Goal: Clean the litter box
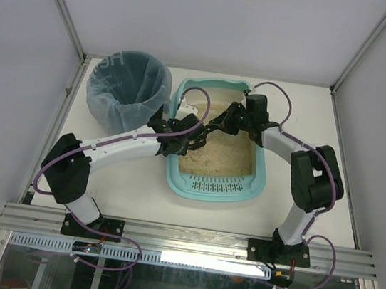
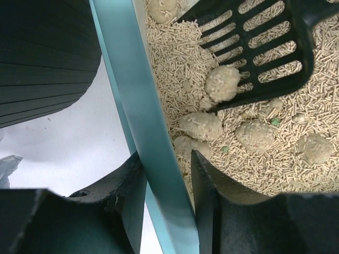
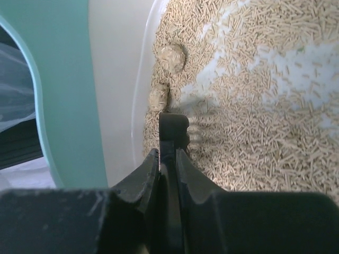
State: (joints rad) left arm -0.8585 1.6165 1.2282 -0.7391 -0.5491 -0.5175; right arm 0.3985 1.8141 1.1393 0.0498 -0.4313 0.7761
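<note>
The light teal litter box (image 1: 172,172) holds beige pellet litter (image 1: 224,156) and has a slotted grate at its near end. My left gripper (image 1: 182,134) straddles the box's left rim (image 2: 132,95), one finger outside and one inside, both pressing on it (image 2: 167,169). The right gripper (image 1: 234,118) is shut on the handle (image 3: 174,129) of a black slotted scoop (image 2: 254,47). The scoop's blade rests low in the litter by the left wall. Several pale clumps (image 2: 222,83) lie around the blade, and two clumps (image 3: 172,56) lie ahead of the handle.
A round dark bin with a bluish bag liner (image 1: 128,92) stands just left of the box, its ribbed wall (image 2: 42,53) close to my left fingers. White tabletop (image 2: 79,153) shows between bin and box. Frame posts rise at both back corners.
</note>
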